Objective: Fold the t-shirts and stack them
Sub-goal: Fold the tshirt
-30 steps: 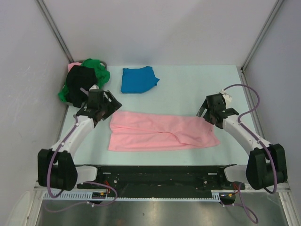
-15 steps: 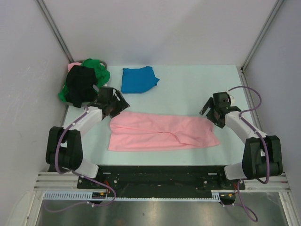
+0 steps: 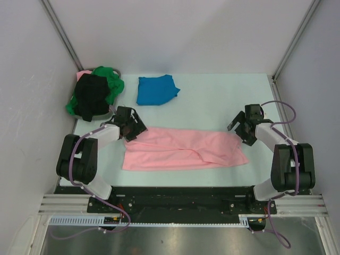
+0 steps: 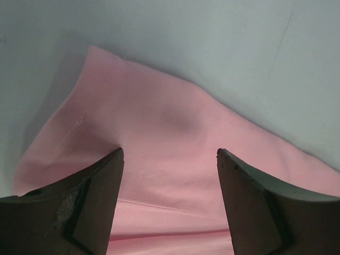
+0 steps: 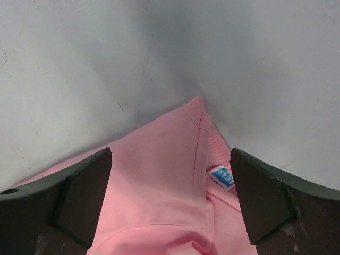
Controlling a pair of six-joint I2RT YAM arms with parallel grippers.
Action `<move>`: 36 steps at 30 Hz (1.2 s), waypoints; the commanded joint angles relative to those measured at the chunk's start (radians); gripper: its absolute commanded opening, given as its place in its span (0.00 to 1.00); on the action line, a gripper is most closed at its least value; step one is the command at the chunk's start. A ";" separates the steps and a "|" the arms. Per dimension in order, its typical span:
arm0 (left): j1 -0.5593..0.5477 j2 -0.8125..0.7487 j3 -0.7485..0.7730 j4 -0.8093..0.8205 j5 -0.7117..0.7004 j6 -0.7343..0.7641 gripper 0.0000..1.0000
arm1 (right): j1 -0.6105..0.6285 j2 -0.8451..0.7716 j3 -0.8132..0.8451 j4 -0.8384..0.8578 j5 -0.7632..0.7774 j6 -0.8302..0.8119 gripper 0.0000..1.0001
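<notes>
while open, 2 hands (image 4: pixel 169 154) (image 5: pixel 170 154) low over t-shirt (image 3: pixel 180 149)

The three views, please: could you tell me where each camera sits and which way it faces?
Top external: above and behind the arms, looking down on the table and pink t-shirt; both arms and bases show.
Left wrist: on the left arm, facing the shirt's left end; the open left pincer frames it.
Right wrist: on the right arm, facing the shirt's right end and blue label; the open right pincer shows.
Shared: all three see the pink t-shirt.
</notes>
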State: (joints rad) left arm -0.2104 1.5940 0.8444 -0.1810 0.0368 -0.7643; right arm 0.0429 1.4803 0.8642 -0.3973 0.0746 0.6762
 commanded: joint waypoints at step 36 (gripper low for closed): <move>0.011 0.000 -0.053 0.012 -0.057 0.014 0.74 | -0.112 0.002 0.035 0.035 -0.085 0.017 0.92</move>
State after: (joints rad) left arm -0.2043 1.5967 0.8188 -0.1570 0.0029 -0.7593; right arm -0.0643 1.5440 0.8646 -0.2974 -0.0483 0.7376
